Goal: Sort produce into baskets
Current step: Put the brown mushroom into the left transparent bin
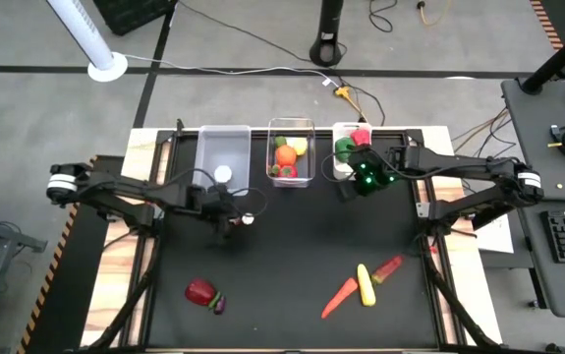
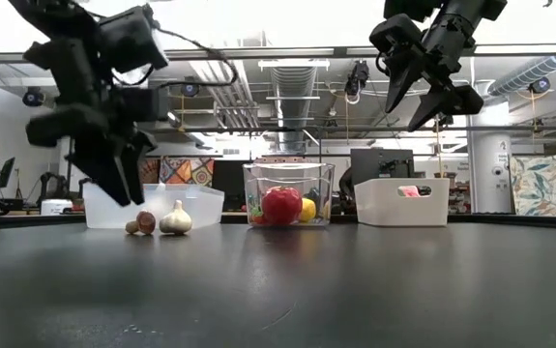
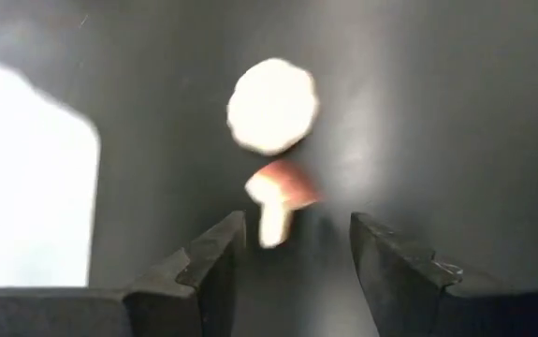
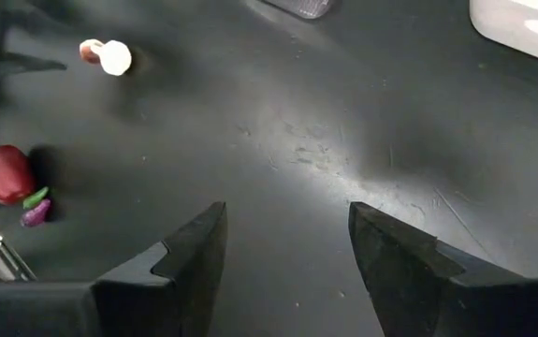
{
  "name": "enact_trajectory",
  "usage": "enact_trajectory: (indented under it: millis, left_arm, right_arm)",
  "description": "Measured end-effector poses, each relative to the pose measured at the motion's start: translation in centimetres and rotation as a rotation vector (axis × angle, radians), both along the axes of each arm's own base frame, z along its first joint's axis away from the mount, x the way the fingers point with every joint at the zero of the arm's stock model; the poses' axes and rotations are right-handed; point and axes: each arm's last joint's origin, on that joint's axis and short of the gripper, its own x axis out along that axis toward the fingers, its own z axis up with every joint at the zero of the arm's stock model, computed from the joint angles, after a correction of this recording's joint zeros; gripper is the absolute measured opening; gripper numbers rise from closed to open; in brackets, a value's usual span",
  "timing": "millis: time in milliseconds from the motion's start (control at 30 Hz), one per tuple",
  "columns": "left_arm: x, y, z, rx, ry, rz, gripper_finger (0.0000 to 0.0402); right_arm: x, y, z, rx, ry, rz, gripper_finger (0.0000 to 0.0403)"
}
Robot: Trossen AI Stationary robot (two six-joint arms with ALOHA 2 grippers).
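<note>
White garlic point(image 3: 272, 106) and a mushroom point(image 3: 278, 201) lie together on the bench point(image 1: 282, 285), so the left claw point(image 3: 297, 245) hangs released above the mushroom, ready to pinch. Right claw point(image 4: 287, 243) waits spread and empty near the white basket point(image 1: 342, 167).

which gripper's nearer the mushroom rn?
Left. The left gripper hangs open just above the mushroom, beside the garlic. The right gripper is across the table by the white bin.

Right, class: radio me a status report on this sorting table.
Left gripper open, above mushroom beside garlic. Right gripper open, empty, raised near white bin. Carrot, corn unsorted. Nothing blocking.
</note>
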Motion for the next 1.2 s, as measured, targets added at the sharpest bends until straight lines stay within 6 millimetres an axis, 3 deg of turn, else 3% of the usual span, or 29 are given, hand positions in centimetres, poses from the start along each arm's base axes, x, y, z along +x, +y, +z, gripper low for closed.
enact_trajectory:
  millis: [567, 733, 933, 1200]
  left_arm:
    - [0.3, 0.0, -2.3, -0.004, 0.013, 0.008, 0.0171]
    - [0.6, 0.0, -3.3, -0.015, 0.055, 0.017, 0.0129]
    - [0.7, -0.1, -3.6, -0.066, 0.066, 0.046, 0.0020]
    - [-0.2, -0.1, -1.7, -0.117, 0.071, 0.107, 0.0005]
  right_arm:
    - [0.0, -0.1, 0.0, -0.028, 0.008, -0.019, 0.0215]
    - [0.0, -0.2, 0.0, -0.040, 0.012, -0.032, 0.0215]
    - [0.0, -0.2, 0.0, -0.040, 0.011, -0.034, 0.0215]
    - [0.0, -0.2, 0.0, -0.041, 0.005, -0.036, 0.0215]
